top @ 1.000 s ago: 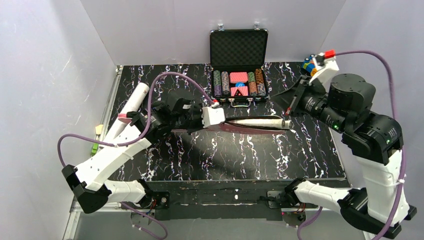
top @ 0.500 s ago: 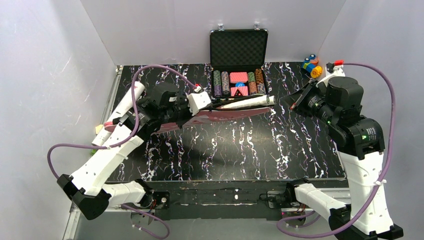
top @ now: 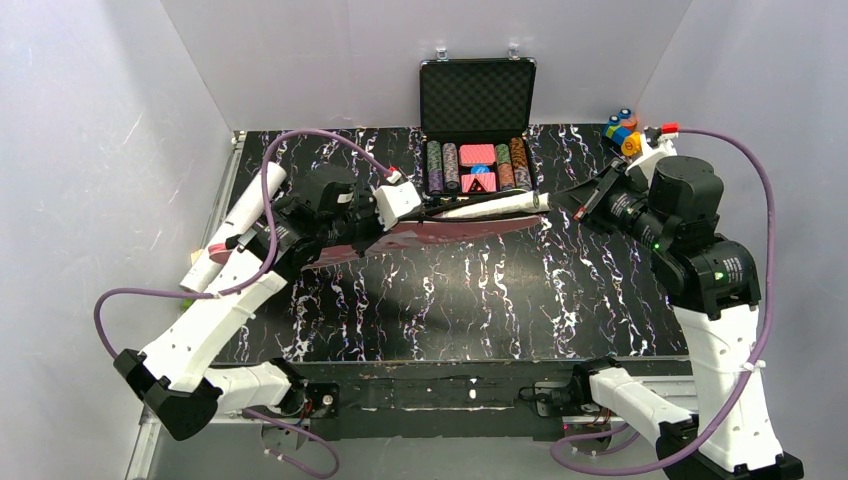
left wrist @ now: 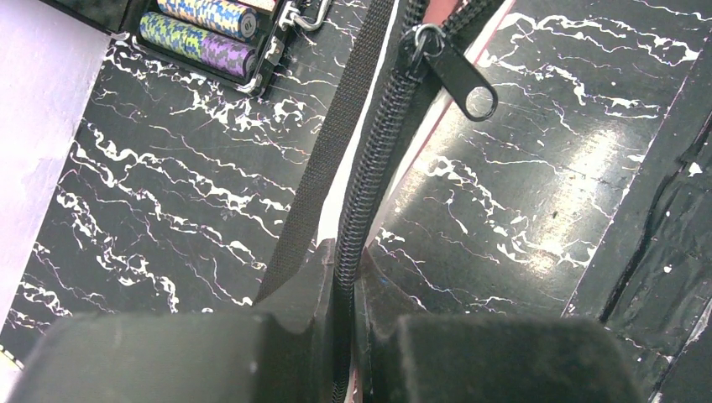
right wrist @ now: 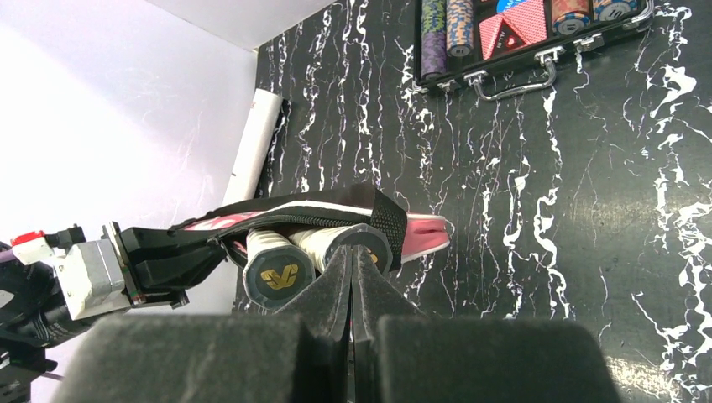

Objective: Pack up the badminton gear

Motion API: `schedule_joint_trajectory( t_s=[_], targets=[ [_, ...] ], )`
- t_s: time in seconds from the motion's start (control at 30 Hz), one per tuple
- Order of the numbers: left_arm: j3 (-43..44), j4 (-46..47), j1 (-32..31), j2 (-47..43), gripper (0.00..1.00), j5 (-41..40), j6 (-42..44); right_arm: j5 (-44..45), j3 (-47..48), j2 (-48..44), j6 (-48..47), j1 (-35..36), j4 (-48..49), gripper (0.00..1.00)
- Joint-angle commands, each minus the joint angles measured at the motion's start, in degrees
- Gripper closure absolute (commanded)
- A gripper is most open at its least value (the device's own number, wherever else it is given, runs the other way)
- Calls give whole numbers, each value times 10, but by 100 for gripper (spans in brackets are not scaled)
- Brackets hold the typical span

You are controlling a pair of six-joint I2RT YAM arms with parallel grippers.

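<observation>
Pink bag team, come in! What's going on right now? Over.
Left gripper shut on the zipper edge, holding the bag up. Right gripper shut, empty, at the racket handles poking out. Poker case close behind. White tube not packed yet.

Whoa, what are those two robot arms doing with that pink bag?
They are packing badminton gear. The left gripper is clamped on the zipper edge of the pink bag, holding it above the table. Two racket handles poke out of its open end, where the right gripper sits shut; whether it pinches anything is unclear. A white tube lies at the table's left edge, not packed yet.
</observation>
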Motion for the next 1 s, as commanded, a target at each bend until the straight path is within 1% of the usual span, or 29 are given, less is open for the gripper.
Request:
schedule_joint_trajectory(
  t_s=[0.0, 0.23, 0.47, 0.77, 0.87, 0.97],
  targets=[
    [28, 42, 3, -9, 100, 18, -14, -36, -20, -19, 15, -3, 35, 99],
    [38, 43, 5, -4, 100, 23, -17, -62, -60, -32, 38, -3, 48, 99],
    [56, 45, 5, 12, 100, 47, -22, -105, -121, -41, 77, -2, 89, 99],
    [93, 45, 5, 40, 100, 68, -30, -111, -156, -34, 74, 1, 98, 99],
    [97, 46, 5, 42, 100, 67, -29, -97, -153, -23, 57, 3, 76, 99],
    [91, 45, 5, 38, 100, 66, -24, -37, -110, -22, 16, 2, 22, 99]
  ],
)
